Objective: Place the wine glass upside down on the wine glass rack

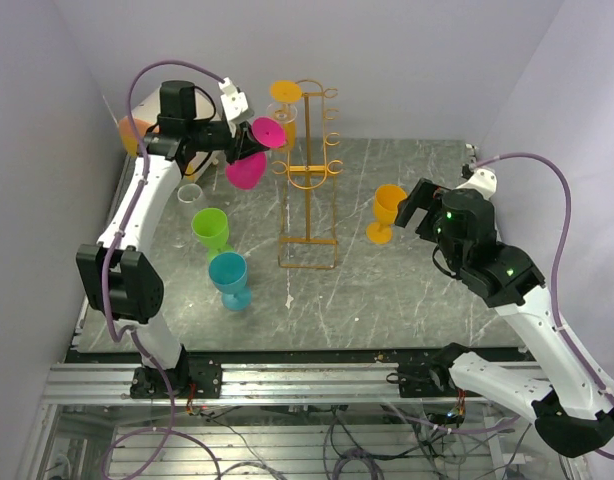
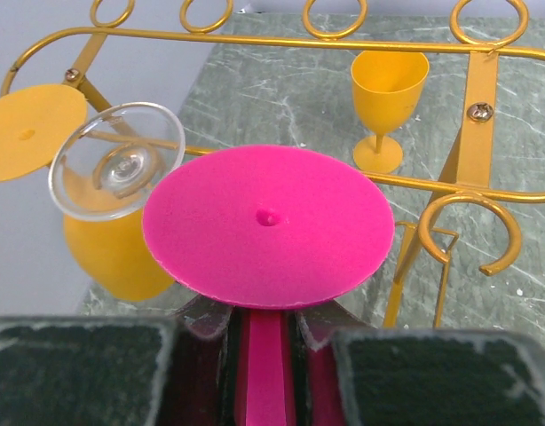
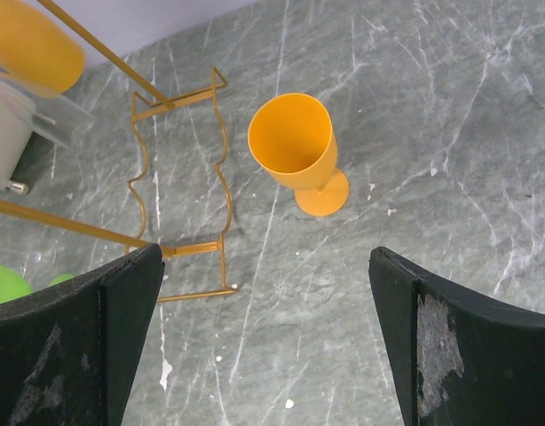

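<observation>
A grey, white-veined marble-look tabletop (image 1: 387, 300) sits boxed in by plain pale lilac walls (image 1: 427, 70) under even light, an aluminium rail (image 1: 307, 381) along its near edge

Grey marbled worktop (image 3: 432, 133), seen from above; an orange wine glass (image 3: 295, 146) stands upright on it, bowl open toward the camera; just left of it sits the thin wire base of the orange-yellow wine glass rack (image 3: 175, 102); the right gripper (image 3: 265, 266) frames the bottom corners, black fingers spread wide, holding nothing; a green shape (image 3: 6, 284) peeks in at the left edge.
</observation>
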Available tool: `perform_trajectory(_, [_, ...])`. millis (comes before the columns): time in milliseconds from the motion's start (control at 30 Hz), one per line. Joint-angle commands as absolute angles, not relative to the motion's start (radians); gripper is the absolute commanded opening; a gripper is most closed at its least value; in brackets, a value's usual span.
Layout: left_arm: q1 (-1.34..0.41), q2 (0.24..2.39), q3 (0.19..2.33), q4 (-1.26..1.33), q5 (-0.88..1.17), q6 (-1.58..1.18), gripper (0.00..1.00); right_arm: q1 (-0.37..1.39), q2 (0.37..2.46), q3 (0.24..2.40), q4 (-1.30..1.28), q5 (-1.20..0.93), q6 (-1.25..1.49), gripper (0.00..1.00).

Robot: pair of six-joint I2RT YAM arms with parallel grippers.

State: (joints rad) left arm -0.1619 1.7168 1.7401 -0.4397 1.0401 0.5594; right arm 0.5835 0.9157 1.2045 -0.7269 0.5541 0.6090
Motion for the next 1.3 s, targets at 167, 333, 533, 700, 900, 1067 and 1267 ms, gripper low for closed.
perform_trajectory(167, [-0.189, 1.75, 1.76, -0.426, 1.031, 0.575, 0.07, 0.578, 0.895, 1.18, -0.72, 0.56, 0.602, 1.0])
perform_trajectory(333, [-0.193, 1.764, 1.771, -0.417, 1.031, 0.559, 0.07, 0.578, 0.894, 1.177, -0.717, 0.558, 0.594, 1.0])
perform_trajectory(533, [-0.208, 1.78, 1.789, -0.423, 1.028, 0.566, 0.07, 0.578, 0.892, 1.17, -0.714, 0.557, 0.591, 1.0])
perform_trajectory(700, [-0.216, 1.795, 1.806, -0.421, 1.026, 0.562, 0.07, 0.578, 0.896, 1.174, -0.712, 0.556, 0.59, 1.0])
perform_trajectory(900, [-0.223, 1.804, 1.808, -0.42, 1.037, 0.557, 0.07, 0.578, 0.901, 1.169, -0.711, 0.552, 0.591, 1.0])
perform_trajectory(1067, [-0.235, 1.798, 1.791, -0.445, 1.028, 0.586, 0.07, 0.578, 0.908, 1.172, -0.713, 0.554, 0.586, 1.0])
perform_trajectory(1267, [-0.236, 1.786, 1.767, -0.445, 1.021, 0.585, 0.18, 0.578, 0.936, 1.158, -0.727, 0.623, 0.616, 1.0])
